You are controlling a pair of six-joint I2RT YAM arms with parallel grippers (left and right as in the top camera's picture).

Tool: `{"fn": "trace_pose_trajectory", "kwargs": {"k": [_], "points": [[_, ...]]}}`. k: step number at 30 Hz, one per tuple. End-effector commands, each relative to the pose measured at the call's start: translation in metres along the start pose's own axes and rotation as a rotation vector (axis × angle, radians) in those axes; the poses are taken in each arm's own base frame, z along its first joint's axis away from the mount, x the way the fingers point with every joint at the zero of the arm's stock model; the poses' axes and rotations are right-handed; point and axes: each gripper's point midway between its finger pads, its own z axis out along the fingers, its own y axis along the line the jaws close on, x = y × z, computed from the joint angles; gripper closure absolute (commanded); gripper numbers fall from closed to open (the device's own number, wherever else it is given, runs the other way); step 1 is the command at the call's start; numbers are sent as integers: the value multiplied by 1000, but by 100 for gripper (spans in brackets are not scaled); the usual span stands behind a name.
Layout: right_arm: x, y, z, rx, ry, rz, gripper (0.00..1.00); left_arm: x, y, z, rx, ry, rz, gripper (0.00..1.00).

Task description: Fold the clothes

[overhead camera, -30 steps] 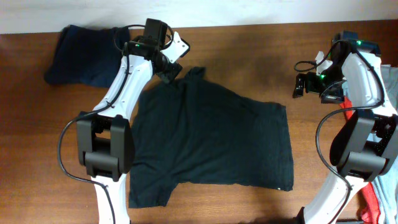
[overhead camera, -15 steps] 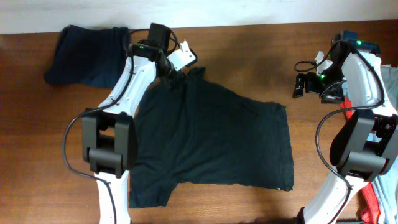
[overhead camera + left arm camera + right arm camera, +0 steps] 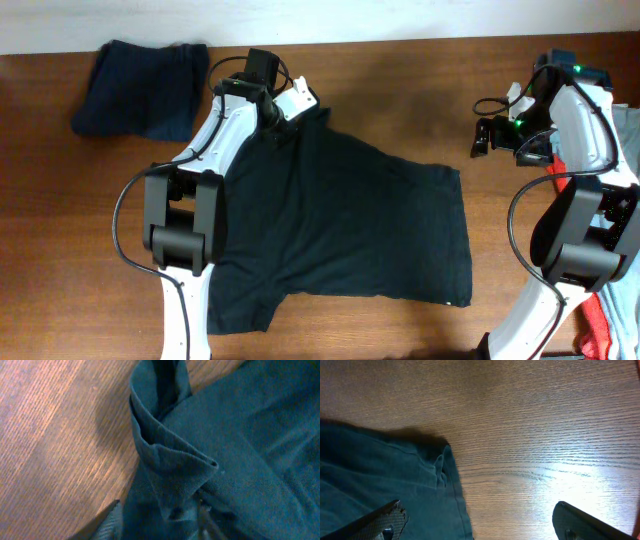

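Our L end effector shifted onto the black T-shirt sleeve, prob. to fold it. We couldn't tell its grip. R end effector spread, idle.

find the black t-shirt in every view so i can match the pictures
Overhead: black T-shirt spread flat across the middle of the table.
Left wrist: fills the right side and bottom, with a curled-over edge at centre.
Right wrist: lower left, one corner showing.
Shared landmark: the brown wooden table, visible beside the shirt in all three views.
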Motion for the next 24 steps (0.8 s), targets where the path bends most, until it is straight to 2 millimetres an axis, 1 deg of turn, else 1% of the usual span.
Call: {"fn": "trace_pose_trajectory", "kwargs": {"k": [1,6,8,10,11,12,15,19,20,22,24], "points": [[-5,3,-13,-3,-39,-8,1,-1,-3,4,16,-13,12,58],[-5,3,-13,-3,-39,-8,1,-11,-10,5,45,-52,19,59],[-5,3,-13,-3,-39,-8,1,-12,-11,5,44,-53,22,59],[-5,3,-13,-3,-39,-8,2,-12,-11,5,45,-53,21,57],[-5,3,-13,-3,-39,-8,1,-12,-11,5,45,-52,20,51],[-5,3,-13,-3,-39,-8,1,-12,-11,5,46,-52,11,49],[-5,3,-13,-3,-39,-8,1,-13,-13,5,48,-52,2,49],[-5,3,-13,-3,-39,-8,2,-15,-16,6,50,-53,9,51],[-5,3,-13,-3,-39,-8,1,-16,-17,6,52,-53,11,53],[-5,3,-13,-3,-39,-8,2,-18,-19,7,53,-53,17,54],[-5,3,-13,-3,-39,-8,2,-19,-20,7,52,-52,20,59]]}}
